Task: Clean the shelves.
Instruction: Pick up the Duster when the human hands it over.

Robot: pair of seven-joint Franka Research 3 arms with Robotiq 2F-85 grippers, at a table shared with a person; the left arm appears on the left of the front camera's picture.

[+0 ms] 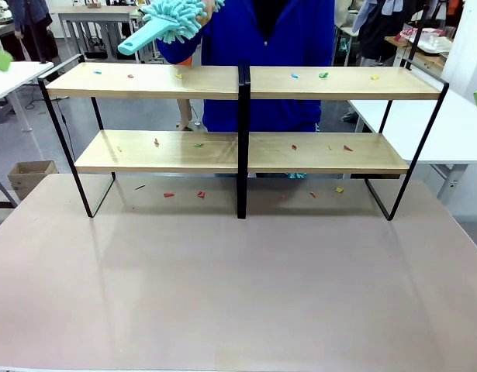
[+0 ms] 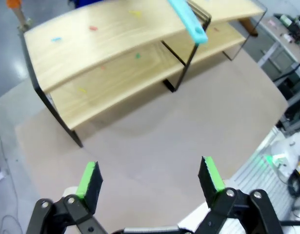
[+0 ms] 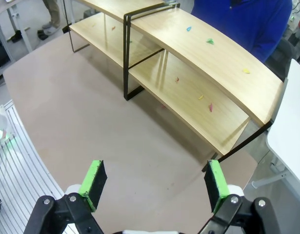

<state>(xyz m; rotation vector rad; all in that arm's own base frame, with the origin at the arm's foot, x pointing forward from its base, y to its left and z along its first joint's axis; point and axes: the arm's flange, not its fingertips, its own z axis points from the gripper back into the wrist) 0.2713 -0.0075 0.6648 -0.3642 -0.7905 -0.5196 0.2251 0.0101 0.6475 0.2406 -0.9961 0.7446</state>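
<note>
Shelves (image 1: 145, 80) stood along bench's (image 1: 238, 294) far edge; scraps (image 1: 323, 75) on both tiers & on bench beneath; person (image 1: 269, 70) w/ duster (image 1: 172, 22) behind.

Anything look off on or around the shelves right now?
Yes: small coloured scraps litter both tiers of the shelves, and a few lie on the table beneath the lower boards. The shelves themselves stand straight and look undamaged.
</note>
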